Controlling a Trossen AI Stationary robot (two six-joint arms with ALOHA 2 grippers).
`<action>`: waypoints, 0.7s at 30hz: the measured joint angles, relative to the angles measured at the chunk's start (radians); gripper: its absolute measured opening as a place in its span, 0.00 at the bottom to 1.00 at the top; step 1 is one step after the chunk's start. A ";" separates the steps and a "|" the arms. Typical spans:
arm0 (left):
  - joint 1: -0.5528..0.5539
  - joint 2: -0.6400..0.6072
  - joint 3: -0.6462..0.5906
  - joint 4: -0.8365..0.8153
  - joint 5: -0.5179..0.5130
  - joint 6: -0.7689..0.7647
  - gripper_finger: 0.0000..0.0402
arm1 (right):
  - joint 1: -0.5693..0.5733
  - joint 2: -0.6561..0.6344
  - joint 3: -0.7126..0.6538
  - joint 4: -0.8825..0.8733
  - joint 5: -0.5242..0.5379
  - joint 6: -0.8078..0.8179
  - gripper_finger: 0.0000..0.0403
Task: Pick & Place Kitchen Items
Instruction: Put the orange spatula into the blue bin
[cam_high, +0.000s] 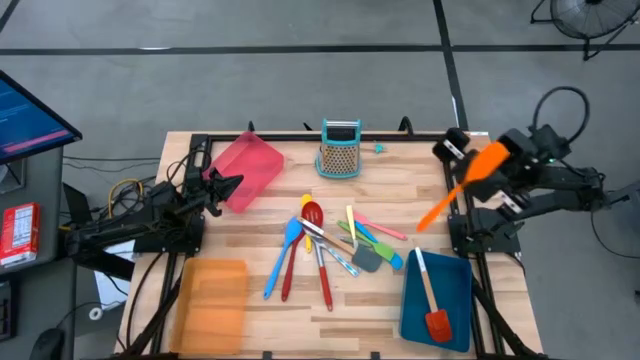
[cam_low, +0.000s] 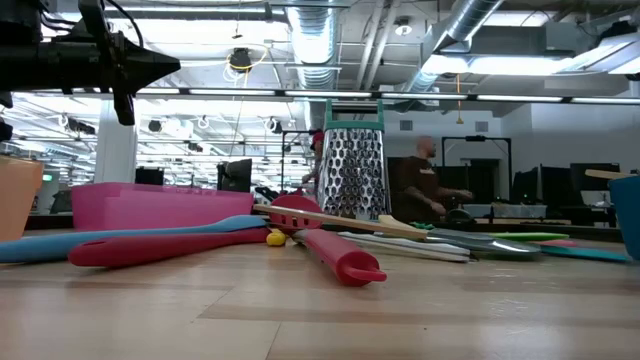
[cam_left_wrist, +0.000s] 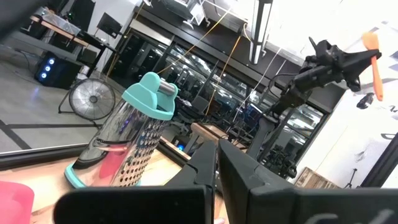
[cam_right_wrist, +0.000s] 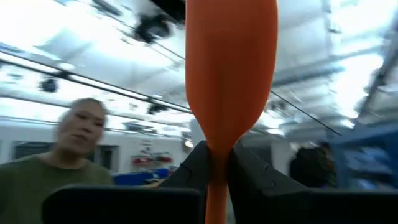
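One orange spatula (cam_high: 462, 182) is up in the air, pinched by the right end effector (cam_high: 478, 172) at about 2 o'clock off the surface (cam_high: 300, 310) edge, blade near the fingers, handle hanging toward the pile. Blue tray (cam_high: 455, 290) at 5 o'clock already holds a red spatula (cam_high: 432, 300); likely drop target. Advice: swing over the tray, lower until the handle is close to the tray floor, align lengthwise, then release. Left end effector (cam_high: 238, 182) closed, empty, parked by the pink tray (cam_high: 250, 165) at 10 o'clock.
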 joint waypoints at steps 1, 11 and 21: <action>0.000 0.000 0.000 0.001 0.000 0.000 0.01 | 0.009 0.000 0.000 0.014 -0.017 -0.001 0.09; 0.000 0.000 0.000 0.006 0.000 0.000 0.01 | 0.042 0.001 0.000 0.007 0.010 0.026 0.09; 0.000 0.000 0.000 0.010 0.000 0.000 0.01 | 0.031 -0.038 0.000 -0.588 0.333 0.185 0.09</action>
